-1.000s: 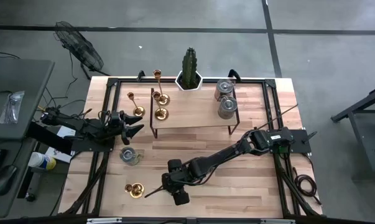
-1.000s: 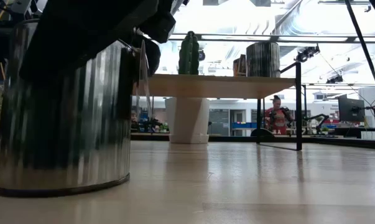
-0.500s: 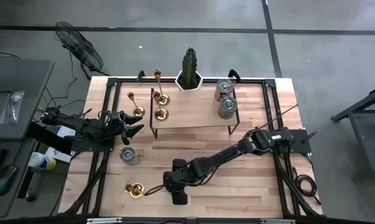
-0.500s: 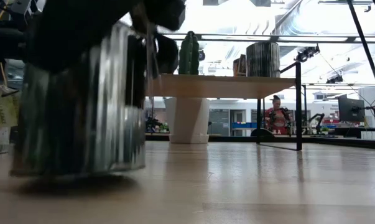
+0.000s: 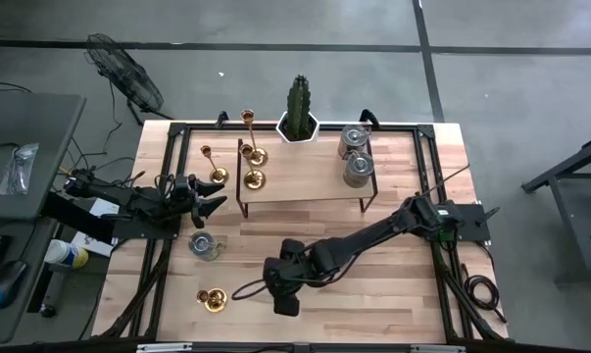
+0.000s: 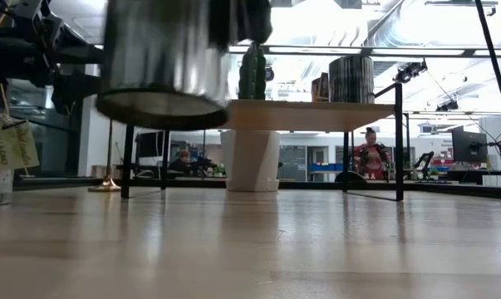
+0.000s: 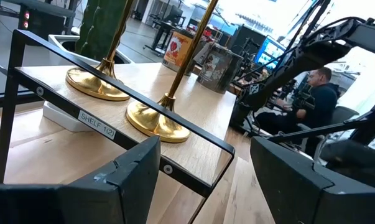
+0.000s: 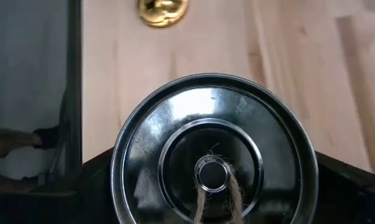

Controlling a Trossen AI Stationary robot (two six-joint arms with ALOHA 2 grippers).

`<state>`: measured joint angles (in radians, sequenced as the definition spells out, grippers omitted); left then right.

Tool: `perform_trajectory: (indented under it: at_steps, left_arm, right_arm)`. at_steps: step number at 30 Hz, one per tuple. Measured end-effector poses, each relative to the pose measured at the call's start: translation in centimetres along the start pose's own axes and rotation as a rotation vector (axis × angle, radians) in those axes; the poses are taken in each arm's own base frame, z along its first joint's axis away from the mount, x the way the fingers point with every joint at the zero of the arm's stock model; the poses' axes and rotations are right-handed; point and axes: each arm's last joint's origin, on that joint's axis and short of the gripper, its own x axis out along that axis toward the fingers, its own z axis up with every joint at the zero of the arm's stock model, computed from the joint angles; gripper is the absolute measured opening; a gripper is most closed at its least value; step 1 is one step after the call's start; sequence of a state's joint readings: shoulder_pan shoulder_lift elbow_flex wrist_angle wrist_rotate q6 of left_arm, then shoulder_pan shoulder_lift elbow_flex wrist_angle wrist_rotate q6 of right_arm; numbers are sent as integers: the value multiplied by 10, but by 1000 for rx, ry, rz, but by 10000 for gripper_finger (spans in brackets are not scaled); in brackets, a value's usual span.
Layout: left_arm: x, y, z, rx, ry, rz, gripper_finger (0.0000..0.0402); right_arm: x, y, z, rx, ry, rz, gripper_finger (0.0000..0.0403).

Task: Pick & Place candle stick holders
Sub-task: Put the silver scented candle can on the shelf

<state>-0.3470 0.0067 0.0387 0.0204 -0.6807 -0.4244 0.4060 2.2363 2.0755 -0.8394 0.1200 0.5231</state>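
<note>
High view: short candle stick holder [image 5: 213, 299] stands upright near right fingers [image 5: 284, 294] clamping a tin [image 8: 213, 165]; left fingers [image 5: 209, 196] wide.

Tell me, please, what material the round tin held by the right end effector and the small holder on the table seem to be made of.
The tin looks like polished silver metal: its lid mirrors its surroundings. The candle stick holder looks like shiny brass or gold-coloured metal, judging by its yellow gleam; plating cannot be excluded.

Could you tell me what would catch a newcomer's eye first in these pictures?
Probably the silver tin hanging clear above the table near its front edge, gripped by the right tool. Next, the gold candle stick holders on the small shelf at the back, beside a cactus. The left tool waits open at the left side.
</note>
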Motion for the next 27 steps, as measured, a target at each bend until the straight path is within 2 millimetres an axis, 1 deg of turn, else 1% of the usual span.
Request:
perform_trajectory:
  at_steps: [3,9,14,21,24,27]
  left_arm:
    - [0,0,0,0,0,0,245]
    - [0,0,0,0,0,0,245]
    - [0,0,0,0,0,0,245]
    - [0,0,0,0,0,0,245]
    - [0,0,0,0,0,0,245]
    - [0,0,0,1,0,0,245]
  right_arm:
    - [-11,-5,1,59,6,-38,351]
    - [-44,-22,9,194,-10,-100,351]
    - [-78,-39,16,236,-71,-173,351]
    - [-125,-72,26,352,-159,-262,351]
    - [-141,-90,31,417,-195,-297,351]
    - [-149,-111,34,471,-196,-350,351]
